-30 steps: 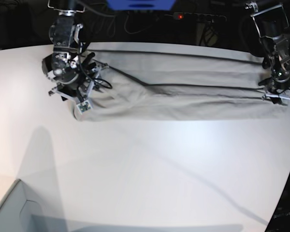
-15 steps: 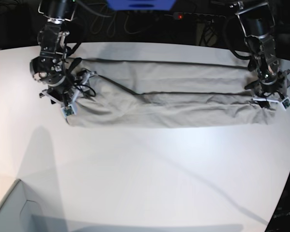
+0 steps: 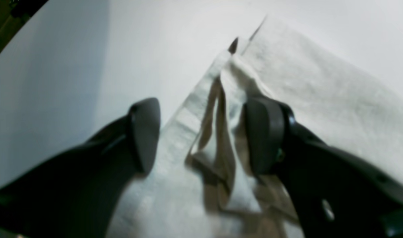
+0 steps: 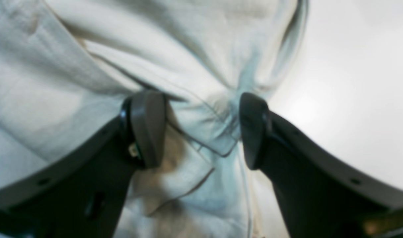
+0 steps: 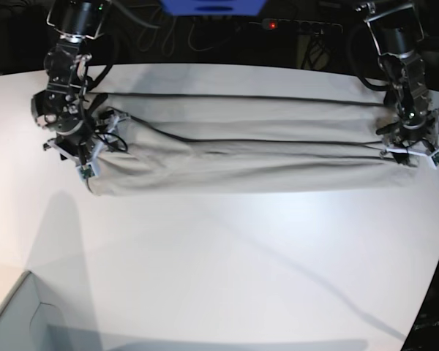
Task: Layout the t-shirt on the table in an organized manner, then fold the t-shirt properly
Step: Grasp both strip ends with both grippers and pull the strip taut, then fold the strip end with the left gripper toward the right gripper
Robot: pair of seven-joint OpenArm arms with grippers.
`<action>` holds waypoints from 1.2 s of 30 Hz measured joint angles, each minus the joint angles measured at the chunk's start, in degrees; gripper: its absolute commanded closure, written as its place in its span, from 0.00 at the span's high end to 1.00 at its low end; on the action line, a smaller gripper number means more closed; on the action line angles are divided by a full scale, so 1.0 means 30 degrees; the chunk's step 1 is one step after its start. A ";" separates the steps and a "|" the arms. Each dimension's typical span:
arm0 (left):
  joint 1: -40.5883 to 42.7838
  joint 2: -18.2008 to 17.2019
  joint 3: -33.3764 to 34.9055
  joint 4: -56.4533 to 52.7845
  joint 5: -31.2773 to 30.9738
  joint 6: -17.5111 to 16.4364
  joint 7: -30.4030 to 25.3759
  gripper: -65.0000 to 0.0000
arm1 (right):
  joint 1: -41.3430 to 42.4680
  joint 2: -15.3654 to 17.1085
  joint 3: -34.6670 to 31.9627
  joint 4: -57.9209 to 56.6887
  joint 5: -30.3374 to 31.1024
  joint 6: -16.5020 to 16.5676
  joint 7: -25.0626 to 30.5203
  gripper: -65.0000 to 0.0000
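You have the t-shirt (image 5: 241, 157) stretched long across the desk (image 5: 219, 263), the left gripper (image 3: 201, 132) and right gripper (image 4: 201, 129) both spread over its opposite bunched ends.

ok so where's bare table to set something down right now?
Free: the wide white table in front of the t-shirt, from its near edge to the grey box corner. Crowded: the far strip, where the left gripper and right gripper stand at the shirt's ends.

The right gripper (image 5: 79, 157) now sits farther out toward the table (image 5: 219, 256) edge, and the t-shirt (image 5: 249, 157) stretches longer and flatter.
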 measured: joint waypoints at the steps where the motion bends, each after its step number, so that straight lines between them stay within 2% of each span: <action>1: 0.0000 0.0007 0.0000 0.0000 0.0007 0.0000 -0.0007 0.60 | -0.0007 0.0000 0.0000 0.0000 0.0000 -0.0007 0.0000 0.55; 4: 0.0000 0.0007 0.0000 -0.0044 0.0000 0.0000 -0.0015 0.59 | -0.0015 -0.0007 0.0000 0.0000 0.0000 -0.0007 0.0000 0.55; 6: 0.0000 0.0015 0.0000 -0.0058 -0.0007 -0.0015 -0.0022 0.52 | -0.0015 -0.0007 0.0000 0.0000 0.0000 -0.0007 0.0000 0.55; 14: 0.0160 0.0219 0.0146 -0.0058 0.0131 -0.0306 -0.0386 0.00 | 0.0000 -0.0124 0.0058 0.0000 -0.0015 -0.0007 -0.0015 0.55; 19: 0.0554 0.0299 0.0102 0.0568 0.0153 -0.0299 0.0066 0.00 | 0.0000 -0.0131 0.0058 0.0007 -0.0036 -0.0007 -0.0022 0.55; 25: 0.3322 0.1719 0.0015 0.6156 0.0124 0.0335 0.2718 0.00 | 0.0270 -0.0204 0.0131 0.0007 -0.0488 -0.0007 -0.0357 0.55; 28: 0.3942 0.2521 0.0000 0.8816 0.0291 0.0517 0.2747 0.00 | 0.0364 -0.0342 0.0168 0.0022 -0.0648 -0.0015 -0.0452 0.55; 33: 0.4510 0.3985 0.0197 1.2888 0.0299 0.0109 0.2288 0.00 | 0.0379 -0.0539 0.0197 0.0058 -0.0809 -0.0036 -0.0503 0.55; 36: 0.5515 0.4816 0.0860 1.4163 0.0525 0.0678 0.2579 0.00 | 0.0379 -0.0699 0.0211 0.0080 -0.0874 -0.0182 -0.0495 0.55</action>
